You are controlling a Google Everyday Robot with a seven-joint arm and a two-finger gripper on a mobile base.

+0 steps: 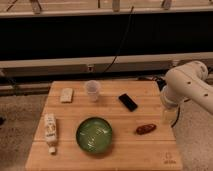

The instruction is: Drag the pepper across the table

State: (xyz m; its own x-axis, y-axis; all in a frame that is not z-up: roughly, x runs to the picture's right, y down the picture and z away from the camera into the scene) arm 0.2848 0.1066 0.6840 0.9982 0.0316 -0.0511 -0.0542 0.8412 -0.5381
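Observation:
The pepper (146, 129) is small, dark red-brown and glossy. It lies on the light wooden table (125, 155) toward the right side, to the right of the green bowl. My gripper (168, 117) hangs below the white arm (187, 85) at the table's right edge. It is just right of the pepper, a little behind it, and apart from it.
A green bowl (94, 135) sits at front centre. A black phone (128, 102) lies behind the pepper. A clear cup (92, 90) and a small white packet (66, 95) stand at the back. A white bottle (50, 132) lies at the left. A logo (170, 161) marks the front right corner.

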